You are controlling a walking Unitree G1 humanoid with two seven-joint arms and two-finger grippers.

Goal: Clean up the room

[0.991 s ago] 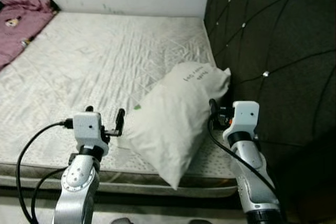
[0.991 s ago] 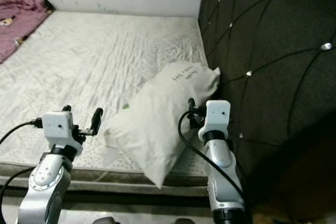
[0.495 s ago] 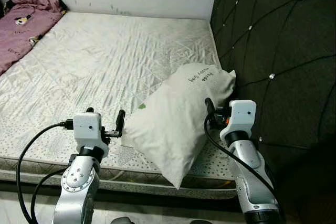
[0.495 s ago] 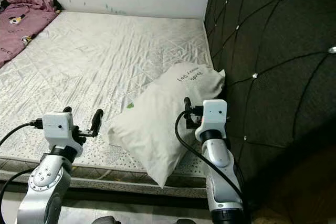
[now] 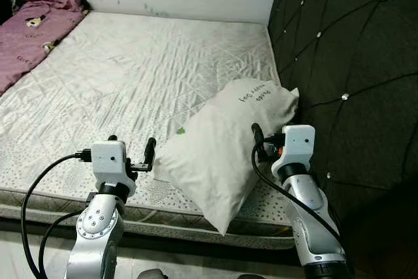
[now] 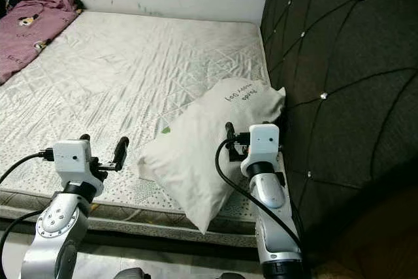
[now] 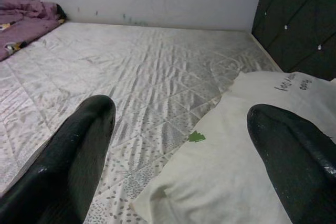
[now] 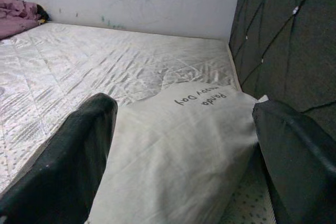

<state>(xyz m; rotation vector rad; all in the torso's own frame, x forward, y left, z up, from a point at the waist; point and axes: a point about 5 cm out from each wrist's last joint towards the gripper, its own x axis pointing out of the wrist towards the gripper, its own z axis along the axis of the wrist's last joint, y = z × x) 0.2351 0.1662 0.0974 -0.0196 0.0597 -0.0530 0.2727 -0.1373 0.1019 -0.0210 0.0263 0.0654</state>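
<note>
White pillow (image 5: 225, 145) w/ small green mark & dark lettering lies at the mattress (image 5: 130, 76) front corner, by the dark tufted headboard (image 5: 346, 50), its lower corner hanging past the bed edge. Left tool (image 5: 130, 151) held just beside pillow's left edge, fingers spread wide; right tool (image 5: 261, 143) at pillow's right side between it & headboard, fingers also spread, pillow between them in wrist view, not pinched. Pink blanket (image 5: 32, 24) bunched at far left of bed, well apart from both.
</note>
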